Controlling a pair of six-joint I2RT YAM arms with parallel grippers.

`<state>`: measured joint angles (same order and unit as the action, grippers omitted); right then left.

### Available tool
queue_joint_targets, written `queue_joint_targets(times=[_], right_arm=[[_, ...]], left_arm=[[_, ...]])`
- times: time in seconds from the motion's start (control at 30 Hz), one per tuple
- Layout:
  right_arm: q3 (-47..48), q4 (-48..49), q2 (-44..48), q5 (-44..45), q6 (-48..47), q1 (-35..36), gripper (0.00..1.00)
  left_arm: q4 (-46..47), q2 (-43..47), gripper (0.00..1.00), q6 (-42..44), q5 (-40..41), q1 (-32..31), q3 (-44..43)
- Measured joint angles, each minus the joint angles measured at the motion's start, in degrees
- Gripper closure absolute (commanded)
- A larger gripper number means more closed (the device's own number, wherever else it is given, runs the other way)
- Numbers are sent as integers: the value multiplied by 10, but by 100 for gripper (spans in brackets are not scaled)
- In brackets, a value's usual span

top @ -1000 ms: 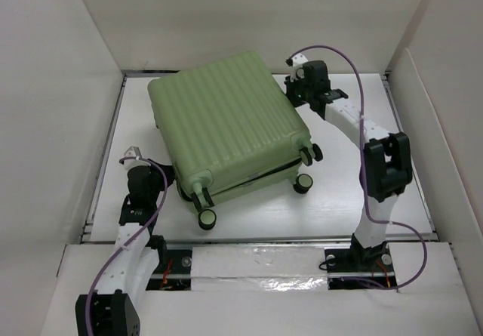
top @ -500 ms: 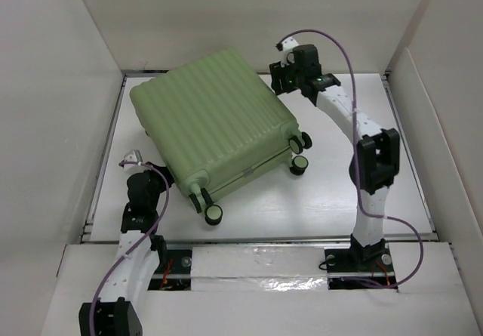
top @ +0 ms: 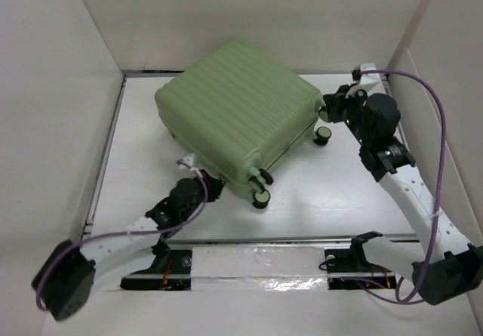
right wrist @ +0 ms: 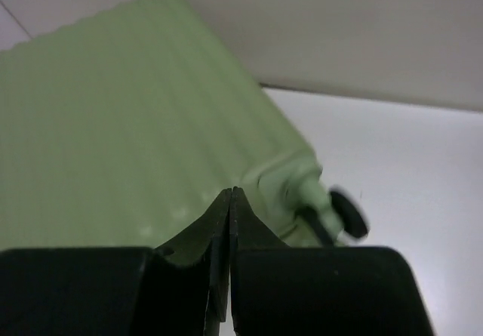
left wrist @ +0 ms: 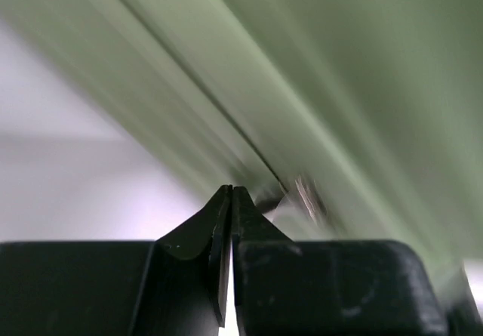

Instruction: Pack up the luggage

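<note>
The luggage [top: 238,109] is a light green ribbed suitcase lying flat and closed at the back middle of the white table [top: 339,196], its black wheels [top: 260,198] facing front and right. My left gripper [top: 213,186] is shut and empty, its tips at the near side of the suitcase by the blurred seam [left wrist: 249,147] and a metal zip pull [left wrist: 306,198]. My right gripper [top: 329,112] is shut too, tips close to the wheeled right corner. In the right wrist view the shell [right wrist: 136,109] and one wheel [right wrist: 349,214] lie just beyond the shut gripper [right wrist: 230,191].
White walls close in the table on the left [top: 53,124], back [top: 249,11] and right [top: 445,102]. A taped strip [top: 256,260] runs along the near edge between the arm bases. Purple cables [top: 441,147] trail from both wrists.
The suitcase has turned so its wheels point more to the right, and has shifted right. My left arm swung right to its near side. My right arm came from behind it to its right corner.
</note>
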<state>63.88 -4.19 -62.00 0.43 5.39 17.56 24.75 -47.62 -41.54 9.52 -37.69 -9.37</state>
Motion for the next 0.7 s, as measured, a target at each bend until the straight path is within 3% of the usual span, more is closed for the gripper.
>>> queue_joint_targets(times=[0.07,0.13,0.27,0.4,0.5,0.6,0.7], right_arm=[[-60,3,32,18,10,-4,97],[-114,-1,61,35,19,-12,96],[-195,-4,110,56,33,-38,96],[-245,12,118,47,45,-72,97],[-277,28,113,33,57,-78,97],[-296,53,102,16,66,-78,97],[-300,65,88,1,69,-79,97]], left_arm=[[-13,-64,100,-25,49,-129,-45],[-45,-122,100,-47,99,-216,-108],[-106,-88,100,-73,160,-267,-158],[-171,80,100,-66,240,-266,-160],[-166,150,97,-23,304,-245,-205],[-120,112,95,28,315,-172,-294],[-83,16,92,38,250,-25,-398]])
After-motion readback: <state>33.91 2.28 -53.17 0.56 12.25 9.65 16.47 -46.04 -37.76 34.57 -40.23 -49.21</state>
